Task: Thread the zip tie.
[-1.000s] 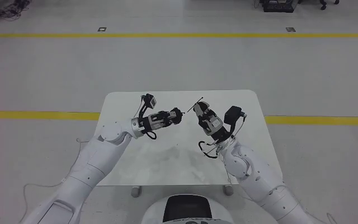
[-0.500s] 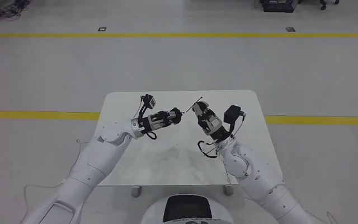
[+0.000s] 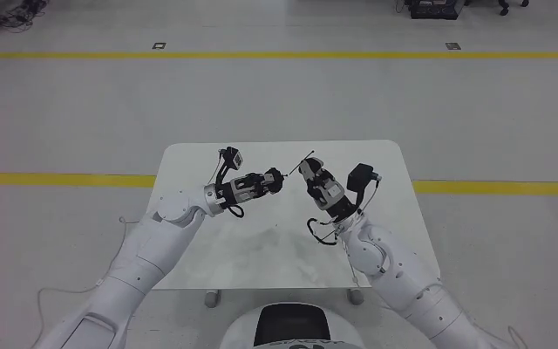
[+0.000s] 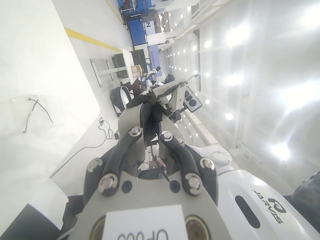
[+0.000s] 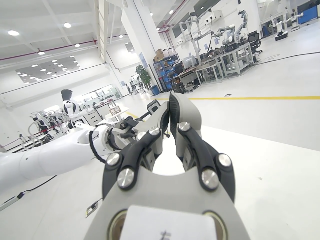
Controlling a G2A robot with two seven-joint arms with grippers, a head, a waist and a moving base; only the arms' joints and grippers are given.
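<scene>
Starting from above: seeing the left gripper (image 3: 277, 178) and the right gripper (image 3: 304, 168) hanging over the far half of the white table (image 3: 384, 157), with the tips facing each other and just apart. Pinching the thin black zip tie (image 3: 307, 158) with the right one, the free end slanting toward the far edge of the table, away from the left gripper.

Going to the left wrist: finding the left gripper (image 4: 149, 111) with its fingers pressed together, and not being able to tell if anything is sitting between the pads. Meeting the right gripper (image 4: 172, 98) just beyond the tips, very near.

Ending at the right wrist: watching the right gripper (image 5: 170, 106) clamping tight on the zip tie (image 5: 172, 89), a short thin piece sticking out past the fingertips. Noticing the left arm (image 5: 50, 151) showing behind one finger, above the table (image 5: 250, 166).
</scene>
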